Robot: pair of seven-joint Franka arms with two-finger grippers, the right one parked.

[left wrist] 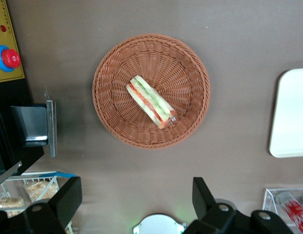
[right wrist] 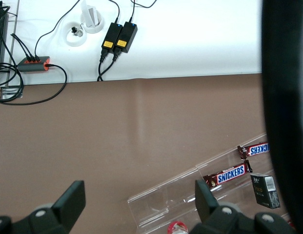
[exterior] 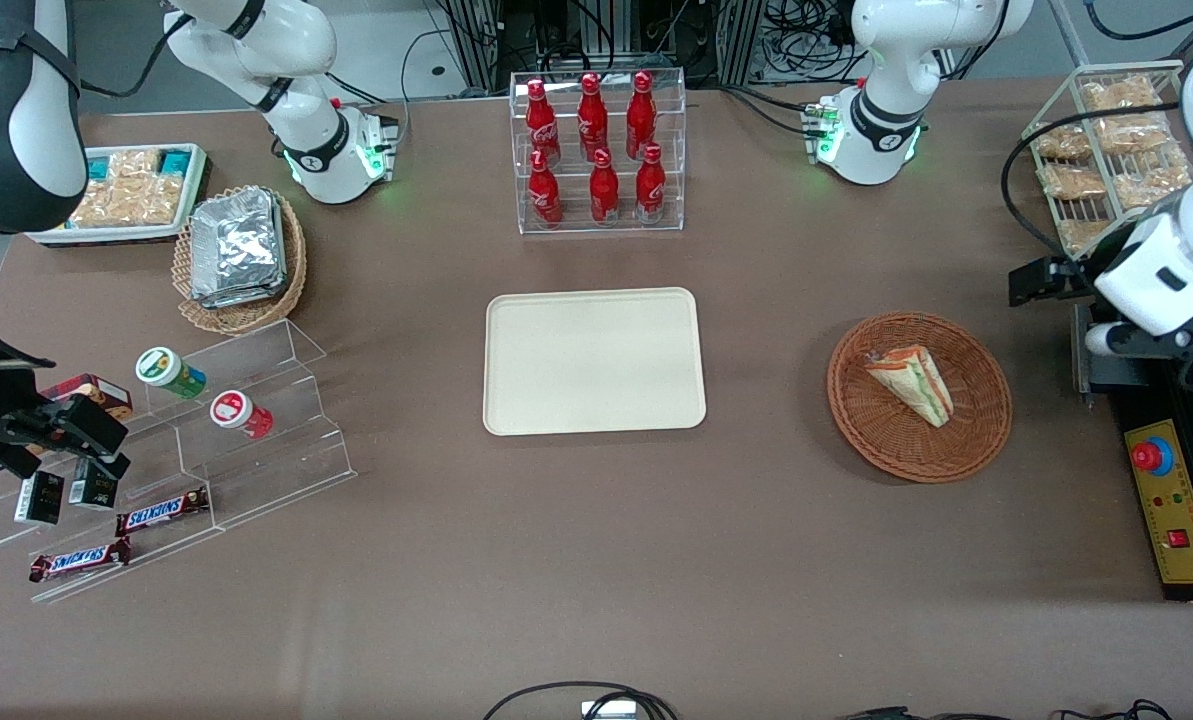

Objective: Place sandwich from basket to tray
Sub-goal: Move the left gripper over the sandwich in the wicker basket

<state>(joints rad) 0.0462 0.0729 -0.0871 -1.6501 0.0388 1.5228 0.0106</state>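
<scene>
Wicker basket [left wrist: 190,63]: sandwich [left wrist: 150,101] diagonal; gripper [left wrist: 136,197] above, spread.

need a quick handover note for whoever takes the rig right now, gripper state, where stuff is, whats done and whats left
Gripper: open, holding nothing, raised above the table at the working arm's end, beside the basket.
Sandwich: lying in the round brown basket, untouched.
Tray: mid-table, nothing on it, nearer the front camera than the bottle rack.
Done: nothing moved yet.
Left: lower onto the sandwich, grasp it, carry it to the tray, release.
</scene>
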